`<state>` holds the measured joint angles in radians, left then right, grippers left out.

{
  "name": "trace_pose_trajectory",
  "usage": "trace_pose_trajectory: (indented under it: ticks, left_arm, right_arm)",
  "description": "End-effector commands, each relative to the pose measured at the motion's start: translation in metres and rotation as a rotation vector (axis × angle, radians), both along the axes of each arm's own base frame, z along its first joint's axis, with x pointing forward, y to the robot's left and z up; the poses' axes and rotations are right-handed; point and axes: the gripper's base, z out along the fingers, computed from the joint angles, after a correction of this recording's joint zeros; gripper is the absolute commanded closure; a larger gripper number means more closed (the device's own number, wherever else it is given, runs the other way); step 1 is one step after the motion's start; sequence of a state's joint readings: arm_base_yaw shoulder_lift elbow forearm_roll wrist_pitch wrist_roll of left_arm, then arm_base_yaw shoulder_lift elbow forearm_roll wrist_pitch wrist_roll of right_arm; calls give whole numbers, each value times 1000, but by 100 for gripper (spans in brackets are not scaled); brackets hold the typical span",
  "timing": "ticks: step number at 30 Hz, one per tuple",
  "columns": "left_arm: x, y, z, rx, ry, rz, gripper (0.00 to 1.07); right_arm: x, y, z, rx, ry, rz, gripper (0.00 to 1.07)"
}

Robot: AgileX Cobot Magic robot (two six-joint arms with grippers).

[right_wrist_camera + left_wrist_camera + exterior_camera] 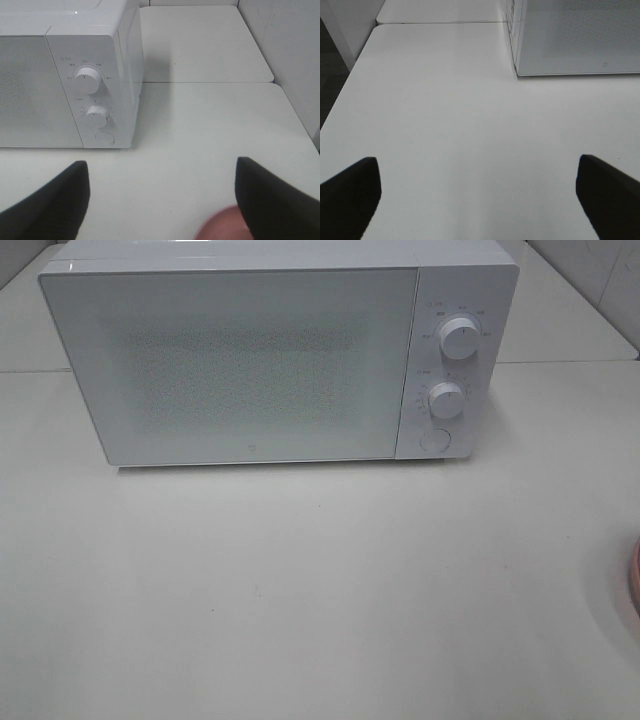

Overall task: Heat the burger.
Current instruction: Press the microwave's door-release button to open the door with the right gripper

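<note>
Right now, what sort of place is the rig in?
Probably a mock kitchen bench in a lab, not a home: a white microwave, door shut, on plain white tables pushed together, a pink plate at the edge, bare partition walls.

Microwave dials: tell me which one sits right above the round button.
The lower dial, directly over the button; the upper dial stands higher up, farther from the button.

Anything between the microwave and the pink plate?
Nothing: only bare white table lies between the microwave and the pink plate. The right wrist view shows it best; the exterior high view agrees.
</note>
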<state>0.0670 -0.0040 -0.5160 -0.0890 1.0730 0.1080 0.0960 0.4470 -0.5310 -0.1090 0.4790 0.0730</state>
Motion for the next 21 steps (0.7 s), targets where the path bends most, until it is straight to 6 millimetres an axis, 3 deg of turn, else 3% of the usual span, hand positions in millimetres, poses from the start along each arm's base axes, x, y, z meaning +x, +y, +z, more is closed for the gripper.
trace_pose_trajectory:
  ticks: [1, 21]
  left_arm:
    - [-2, -1, 0, -5, -16, -6, 9]
    - [-2, -1, 0, -5, -16, -6, 9]
  right_arm:
    - [15, 1, 1, -11, -19, 6, 35]
    - [97, 12, -21, -40, -45, 62, 35]
